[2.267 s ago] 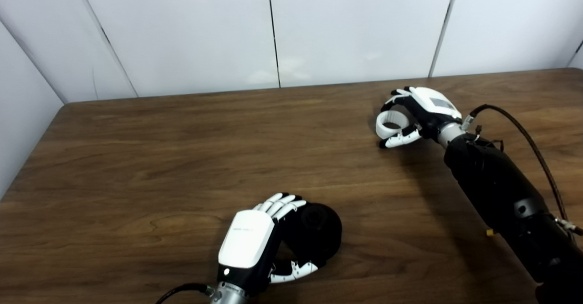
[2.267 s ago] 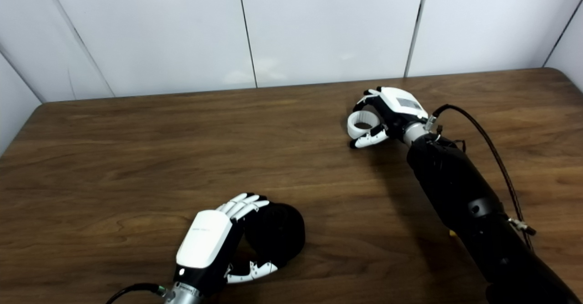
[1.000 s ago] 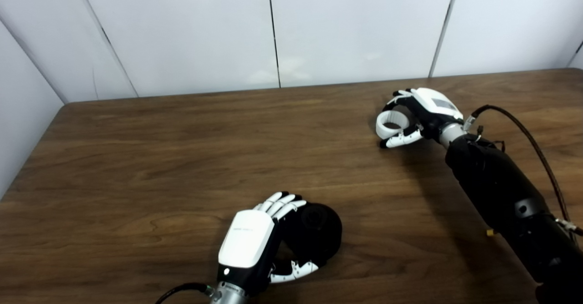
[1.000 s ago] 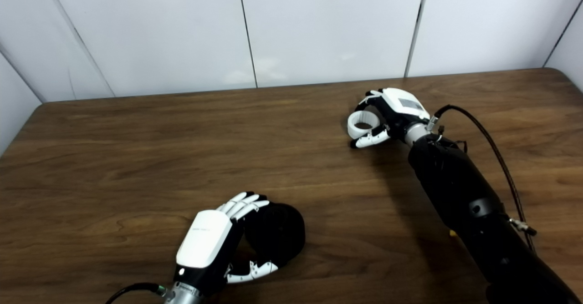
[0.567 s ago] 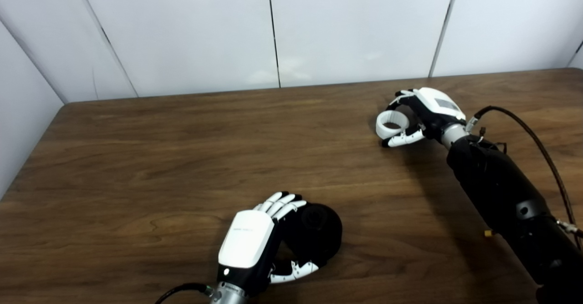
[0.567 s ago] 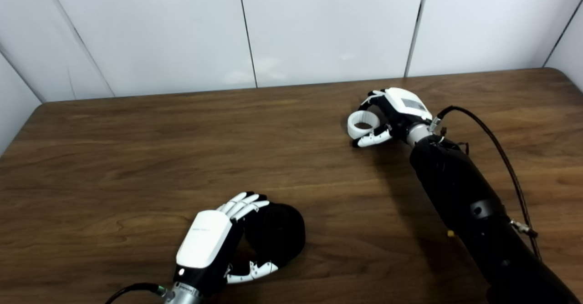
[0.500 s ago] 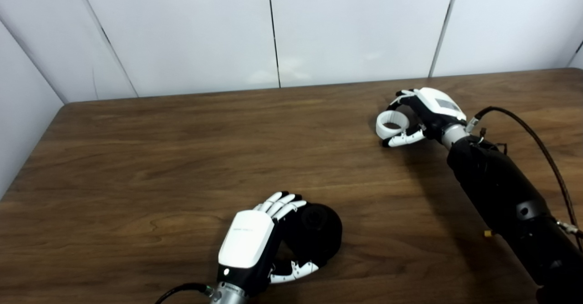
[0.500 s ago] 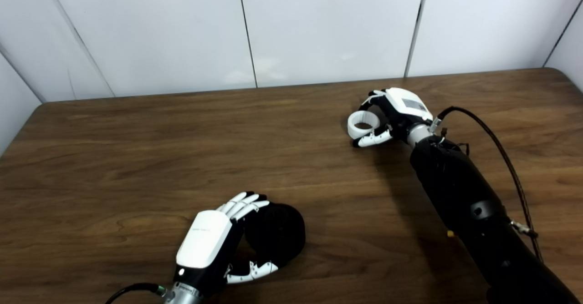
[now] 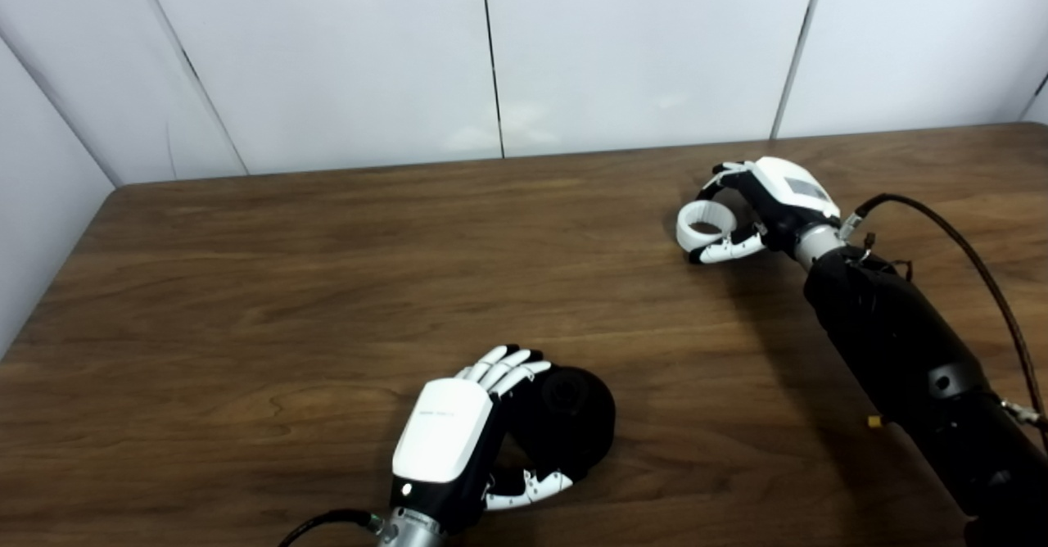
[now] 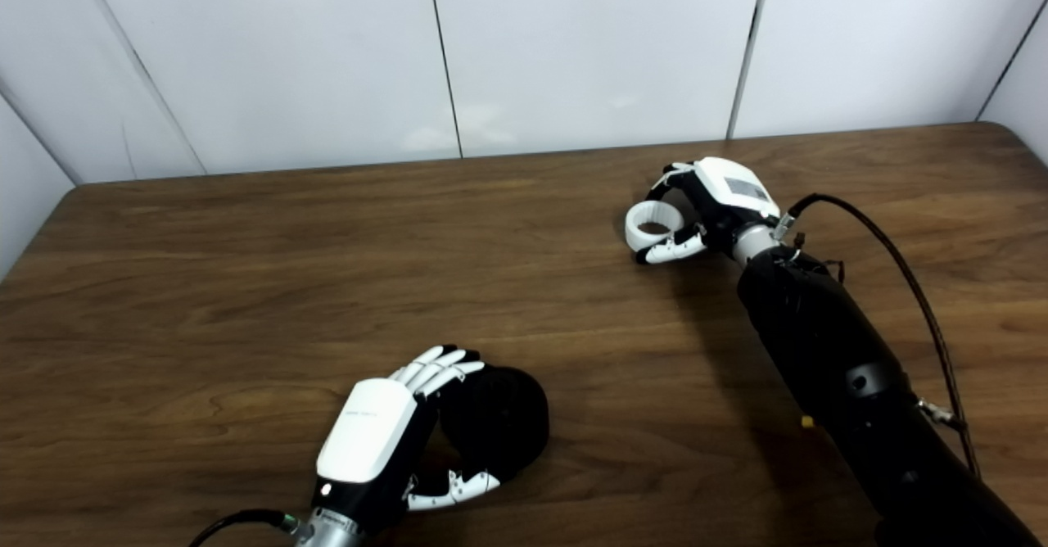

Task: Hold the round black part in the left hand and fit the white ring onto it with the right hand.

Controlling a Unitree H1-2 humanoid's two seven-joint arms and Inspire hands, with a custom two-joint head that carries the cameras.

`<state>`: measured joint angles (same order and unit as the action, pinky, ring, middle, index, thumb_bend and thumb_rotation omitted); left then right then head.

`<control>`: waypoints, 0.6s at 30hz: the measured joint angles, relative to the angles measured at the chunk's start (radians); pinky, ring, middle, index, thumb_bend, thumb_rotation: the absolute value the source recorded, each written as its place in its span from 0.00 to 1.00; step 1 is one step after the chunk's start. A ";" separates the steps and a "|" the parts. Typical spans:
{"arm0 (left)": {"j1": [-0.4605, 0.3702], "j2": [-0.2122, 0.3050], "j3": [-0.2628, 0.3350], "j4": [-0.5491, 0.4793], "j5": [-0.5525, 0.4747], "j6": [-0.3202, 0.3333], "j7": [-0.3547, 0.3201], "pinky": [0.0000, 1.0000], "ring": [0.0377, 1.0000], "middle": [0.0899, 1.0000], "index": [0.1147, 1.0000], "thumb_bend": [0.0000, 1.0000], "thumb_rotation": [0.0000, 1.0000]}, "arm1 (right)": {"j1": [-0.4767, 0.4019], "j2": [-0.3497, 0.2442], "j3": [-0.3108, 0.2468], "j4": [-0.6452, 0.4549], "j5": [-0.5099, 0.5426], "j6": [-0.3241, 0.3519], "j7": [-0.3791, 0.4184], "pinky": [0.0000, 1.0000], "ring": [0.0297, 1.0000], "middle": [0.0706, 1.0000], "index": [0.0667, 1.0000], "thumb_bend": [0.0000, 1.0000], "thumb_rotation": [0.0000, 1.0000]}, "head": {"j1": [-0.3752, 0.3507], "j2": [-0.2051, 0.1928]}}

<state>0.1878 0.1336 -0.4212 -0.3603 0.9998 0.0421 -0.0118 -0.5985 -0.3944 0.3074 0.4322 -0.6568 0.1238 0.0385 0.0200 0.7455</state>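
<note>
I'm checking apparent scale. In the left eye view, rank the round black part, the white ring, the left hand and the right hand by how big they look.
1. left hand, nearest the camera.
2. round black part, close behind; partly hidden, so unsure.
3. right hand, farther off.
4. white ring.

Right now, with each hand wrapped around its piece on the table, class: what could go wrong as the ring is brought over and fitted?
The right hand pinches the white ring only at its edge, so it may slip when lifted. The left hand covers part of the round black part, possibly blocking seating.
</note>
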 measured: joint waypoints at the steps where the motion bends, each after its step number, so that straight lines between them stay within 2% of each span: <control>1: 0.000 0.000 0.000 0.000 0.000 0.000 0.000 0.77 0.90 0.85 0.72 0.72 0.43 | 0.000 0.000 0.000 0.000 0.000 -0.001 -0.002 0.82 0.93 0.88 0.63 0.76 0.24 | 0.000 0.000; 18: 0.000 0.001 0.000 0.000 0.000 -0.003 0.000 0.79 0.90 0.86 0.72 0.71 0.43 | 0.002 0.000 0.000 0.005 -0.003 -0.011 -0.028 0.80 0.91 0.87 0.59 0.76 0.23 | 0.002 0.002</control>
<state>0.1880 0.1341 -0.4216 -0.3604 0.9998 0.0394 -0.0115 -0.5967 -0.3943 0.3078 0.4369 -0.6593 0.1127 0.0102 0.0215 0.7470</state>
